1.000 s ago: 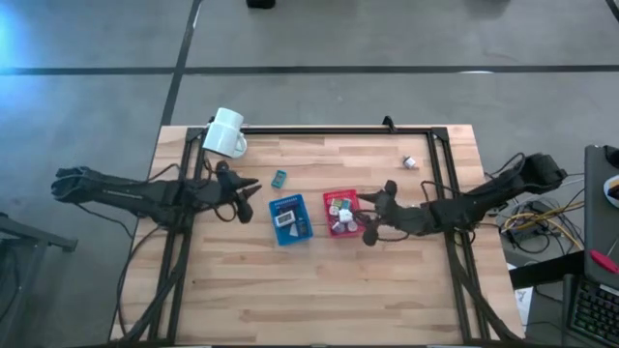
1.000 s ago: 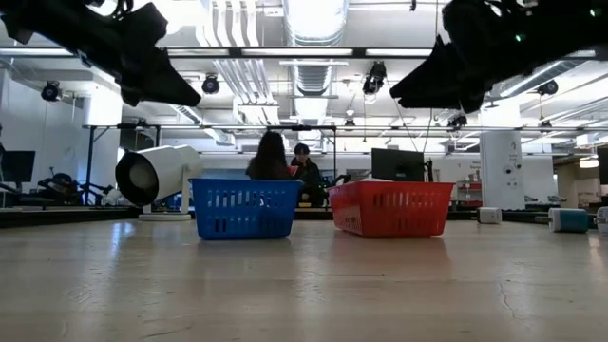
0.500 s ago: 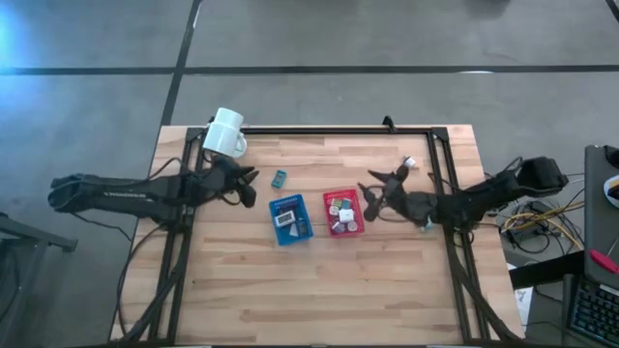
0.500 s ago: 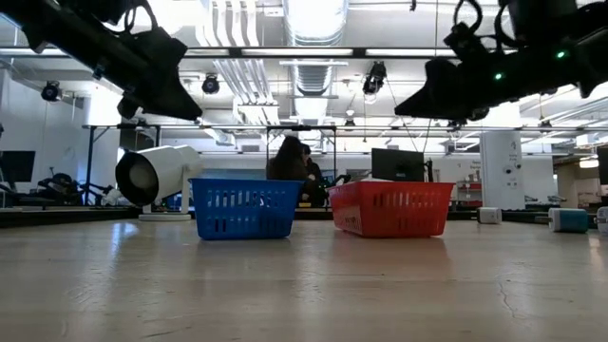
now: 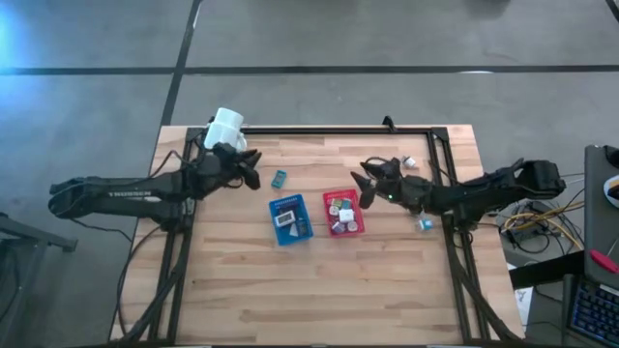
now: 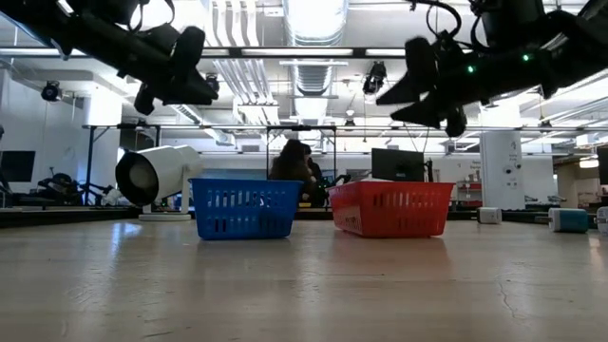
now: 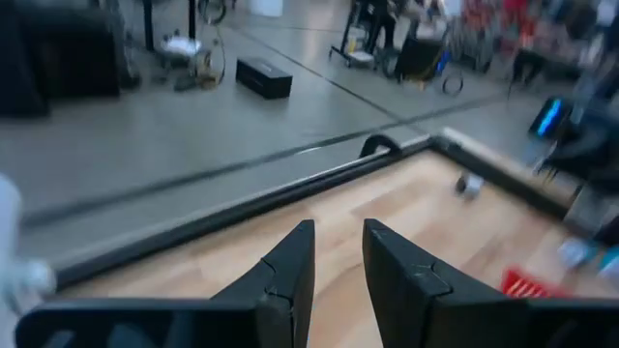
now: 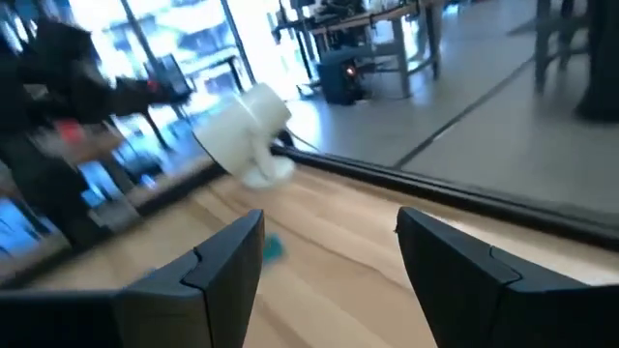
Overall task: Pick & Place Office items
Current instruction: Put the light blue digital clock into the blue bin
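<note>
Since a second ago we have swung both arms toward the far rail: the left gripper point(image 5: 253, 179), jaws a narrow gap apart and empty, near the white mug point(image 5: 224, 130), and the right gripper point(image 5: 365, 180), jaws spread and empty, just behind the red tray point(image 5: 343, 214). The teal office item point(image 5: 280, 178) lies on the table between mug and blue tray point(image 5: 289, 219), long axis tilted toward the far rail. Nothing stands between it and the left gripper, and another small item point(image 5: 410, 162) lies by the right rail.

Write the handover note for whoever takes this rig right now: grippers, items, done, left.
Left gripper: empty, fingers narrowly apart, raised beside the white mug.
Right gripper: open, empty, raised just beyond the red tray.
Done: several pieces lie in the red tray and in the blue tray.
Left: teal piece near the mug, white piece by the far right rail, teal piece at the right edge.
</note>
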### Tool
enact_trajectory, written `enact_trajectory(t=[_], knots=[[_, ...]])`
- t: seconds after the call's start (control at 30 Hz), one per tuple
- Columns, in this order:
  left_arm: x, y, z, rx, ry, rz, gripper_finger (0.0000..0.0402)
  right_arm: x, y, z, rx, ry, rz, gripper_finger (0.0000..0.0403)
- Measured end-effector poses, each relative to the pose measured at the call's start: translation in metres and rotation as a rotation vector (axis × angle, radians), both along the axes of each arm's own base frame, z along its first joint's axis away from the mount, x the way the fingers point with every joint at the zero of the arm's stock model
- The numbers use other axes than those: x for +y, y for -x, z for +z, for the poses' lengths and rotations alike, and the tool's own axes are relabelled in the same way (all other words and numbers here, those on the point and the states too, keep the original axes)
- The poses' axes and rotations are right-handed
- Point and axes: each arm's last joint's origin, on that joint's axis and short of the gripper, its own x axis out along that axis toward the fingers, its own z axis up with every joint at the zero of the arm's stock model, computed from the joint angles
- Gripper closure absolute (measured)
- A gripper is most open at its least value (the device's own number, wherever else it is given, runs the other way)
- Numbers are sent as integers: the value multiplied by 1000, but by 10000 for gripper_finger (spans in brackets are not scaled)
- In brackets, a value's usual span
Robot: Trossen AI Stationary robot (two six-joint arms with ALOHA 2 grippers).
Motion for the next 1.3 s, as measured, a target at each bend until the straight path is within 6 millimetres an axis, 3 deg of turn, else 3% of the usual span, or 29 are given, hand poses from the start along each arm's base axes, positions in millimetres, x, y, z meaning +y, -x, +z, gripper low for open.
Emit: enact_trajectory(t=[0.2,0.33,0.43,0.5,0.6,0.73,0.83,1.1,1.3], knots=[[0,0,0,-245,265,79,307,0,-19,32,-205,-145,85,172],[0,-2,3,-397,383,98,307,-1,-33,79,-366,-156,148,172],[0,-5,8,-481,417,64,307,-1,-43,113,-386,-129,175,172],[-1,-7,13,-530,421,14,307,0,-51,131,-296,-104,208,172],[-2,-10,15,-546,440,-63,307,0,-56,151,-11,-133,232,172],[-4,-16,21,-497,495,-164,307,1,-50,166,395,-208,198,172],[-3,-20,25,-445,495,-172,307,0,-46,180,557,-197,161,172],[-2,-24,45,-443,397,-184,307,-4,-50,215,565,-77,45,172],[-1,-24,44,-468,433,-149,307,-6,-61,213,568,-71,49,172]])
